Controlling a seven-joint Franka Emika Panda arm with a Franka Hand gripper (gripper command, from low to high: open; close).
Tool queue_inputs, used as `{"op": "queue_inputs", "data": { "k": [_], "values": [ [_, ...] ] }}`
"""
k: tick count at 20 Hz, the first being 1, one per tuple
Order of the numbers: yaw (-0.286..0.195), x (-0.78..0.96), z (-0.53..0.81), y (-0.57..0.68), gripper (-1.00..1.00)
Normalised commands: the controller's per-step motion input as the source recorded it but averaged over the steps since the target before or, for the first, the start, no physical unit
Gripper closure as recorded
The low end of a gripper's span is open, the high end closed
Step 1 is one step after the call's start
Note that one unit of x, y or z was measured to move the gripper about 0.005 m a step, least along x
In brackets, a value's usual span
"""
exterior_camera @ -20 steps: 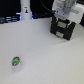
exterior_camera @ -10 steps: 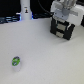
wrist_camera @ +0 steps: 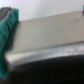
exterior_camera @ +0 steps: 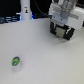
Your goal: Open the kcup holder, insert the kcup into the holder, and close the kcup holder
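The kcup holder (exterior_camera: pixel 63 32) is a black box at the back on the exterior view's right. My gripper (exterior_camera: pixel 61 22) hangs right over it, and its white body hides only the top of the box. The wrist view is blurred. It shows a grey-dark flat surface of the holder (wrist_camera: pixel 47 40) very close, with teal fingers (wrist_camera: pixel 7 24) at one edge. I cannot tell whether the jaws are open or shut. The kcup (exterior_camera: pixel 16 62), a tiny white pod with a green-and-blue top, sits alone on the white table (exterior_camera: pixel 45 60), near the front on the exterior view's left and far from the gripper.
A white bottle-like object (exterior_camera: pixel 25 8) stands at the back by a dark band along the table's far edge (exterior_camera: pixel 10 20). The white table surface stretches between the kcup and the holder.
The gripper has moved down over the holder and the kcup has not moved.
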Motion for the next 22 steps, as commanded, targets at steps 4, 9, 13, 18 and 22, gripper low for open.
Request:
{"op": "queue_inputs", "data": {
  "k": [4,9,13,18,22],
  "values": [
    [-0.053,0.96,0.22,-0.30,1.00],
    [-0.053,0.95,0.20,-0.34,1.00],
    [-0.054,0.94,0.19,-0.33,1.00],
    [-0.053,0.91,0.20,-0.37,1.00],
    [-0.060,0.88,0.20,-0.40,1.00]
  ]
}}
